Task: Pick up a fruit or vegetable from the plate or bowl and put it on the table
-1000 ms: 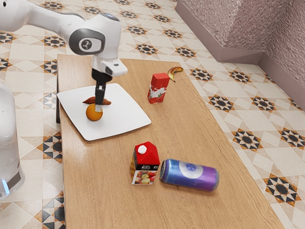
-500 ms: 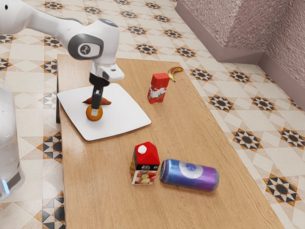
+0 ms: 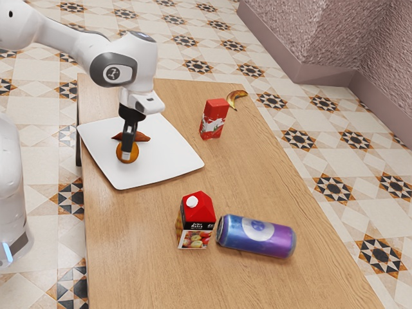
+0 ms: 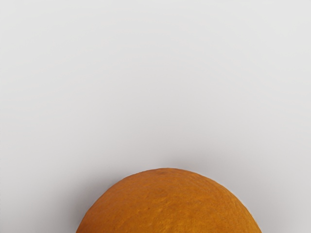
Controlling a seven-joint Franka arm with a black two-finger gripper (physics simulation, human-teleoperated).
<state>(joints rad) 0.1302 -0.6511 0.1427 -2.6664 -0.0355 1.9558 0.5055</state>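
Note:
My gripper (image 3: 127,152) points down at the orange (image 3: 135,152) in the exterior view, its tip overlapping the fruit's near side. Whether it grips the orange cannot be told, since the far side is hidden. The orange rests on the square white plate (image 3: 168,159). A reddish-brown sweet potato (image 3: 141,137) lies beside it on the plate, partly covered by my gripper. In the wrist view, the top of the orange (image 4: 167,204) bulges at the lower edge against the white plate (image 4: 155,82).
On the wooden table (image 3: 251,180) stand a red box (image 3: 214,120) and a red juice carton (image 3: 197,222). A blue-purple can (image 3: 257,237) lies by the carton. A banana (image 3: 237,99) is near the table's far edge.
My hand has come down and slightly toward the exterior view's left, from above the plate to the orange. The orange and sweet potato have not visibly moved.

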